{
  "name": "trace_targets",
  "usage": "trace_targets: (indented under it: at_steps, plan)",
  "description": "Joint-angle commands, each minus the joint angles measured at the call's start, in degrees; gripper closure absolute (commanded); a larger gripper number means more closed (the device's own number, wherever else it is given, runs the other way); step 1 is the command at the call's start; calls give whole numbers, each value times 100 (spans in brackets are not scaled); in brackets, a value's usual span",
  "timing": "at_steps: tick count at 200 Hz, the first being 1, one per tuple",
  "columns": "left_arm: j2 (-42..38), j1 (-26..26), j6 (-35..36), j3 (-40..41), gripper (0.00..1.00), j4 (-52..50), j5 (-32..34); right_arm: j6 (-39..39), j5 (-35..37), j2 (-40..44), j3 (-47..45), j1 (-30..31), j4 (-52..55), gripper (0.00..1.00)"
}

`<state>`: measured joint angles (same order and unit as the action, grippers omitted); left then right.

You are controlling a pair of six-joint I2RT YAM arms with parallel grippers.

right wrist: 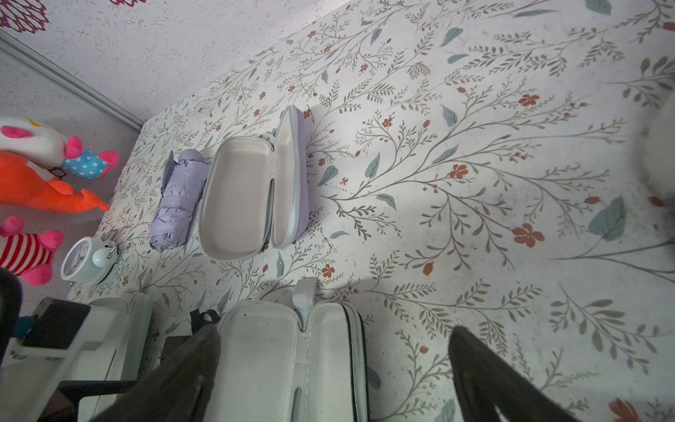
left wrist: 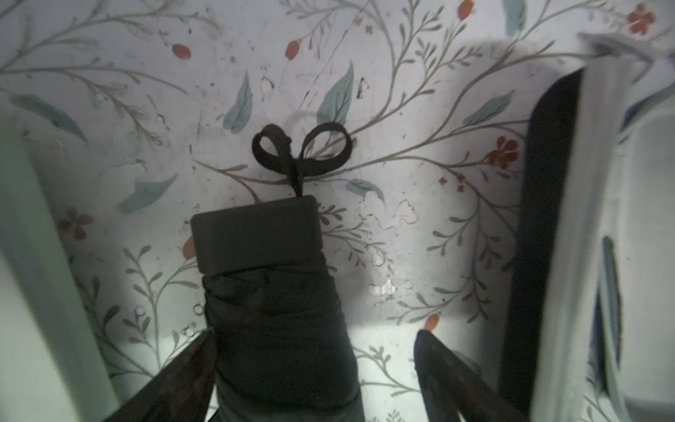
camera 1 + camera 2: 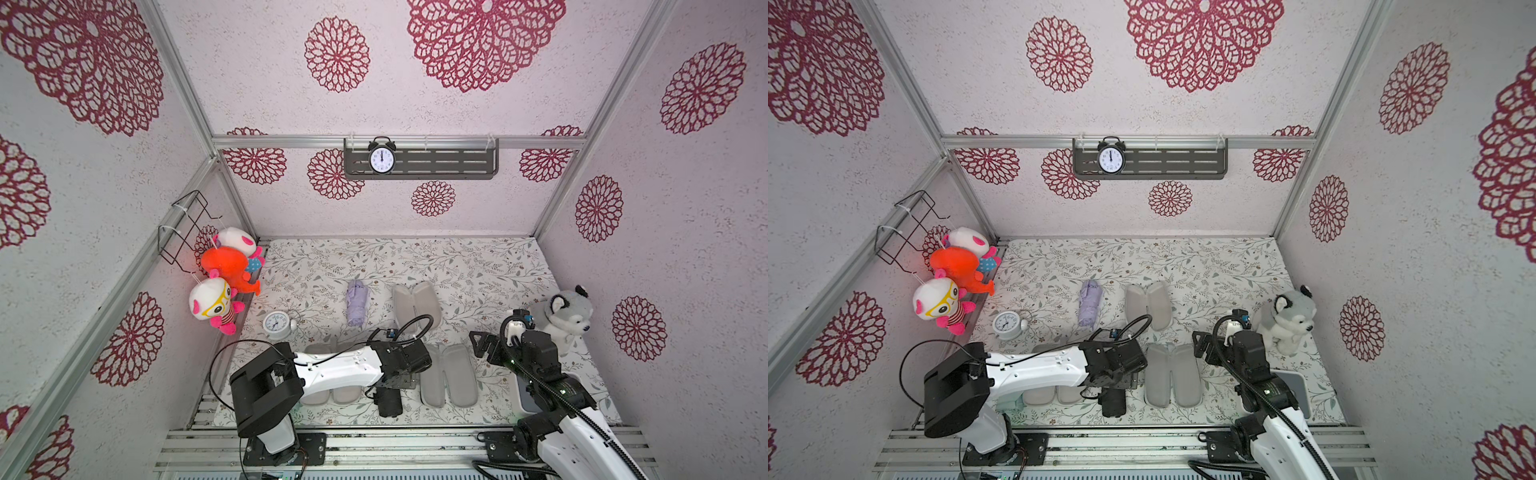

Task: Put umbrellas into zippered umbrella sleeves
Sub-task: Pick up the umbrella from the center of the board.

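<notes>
Near the floral-print worktop's [image 3: 478,270] front edge, straddles the black folded fabric umbrella [image 2: 270,310], flat just beside the open black-shelled, grey-lined zip sleeve [image 3: 448,376], with the left gripper [image 2: 314,334], jaws apart, probably lining up a clamp; holds the right gripper [image 1: 334,329], jaws wide, to the right of that sleeve, perhaps to steady it

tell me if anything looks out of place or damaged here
The pale alarm clock lies tipped over, face up, on the table's left side near the plush toys, not standing. The floral table cover shows flaked, worn patches beside the black umbrella. Nothing spilled.
</notes>
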<state>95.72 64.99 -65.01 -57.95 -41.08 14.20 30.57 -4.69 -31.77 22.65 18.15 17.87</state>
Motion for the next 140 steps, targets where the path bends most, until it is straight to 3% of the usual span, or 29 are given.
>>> trace_targets:
  at_steps: [1,27,86,110,140]
  plan:
    - [-62,31,-348,101,13,-268,143,-21,-5,65,-67,23,-114,1]
    - [236,35,-376,256,14,80,-102,-24,-70,121,-51,15,-117,1]
    - [381,24,-273,235,27,252,-37,-8,-69,214,-63,17,-123,1]
    - [465,14,-284,259,38,327,-180,-10,-55,195,-56,22,-107,1]
    - [267,14,-189,-111,46,-132,184,-9,-83,191,-77,19,-144,1]
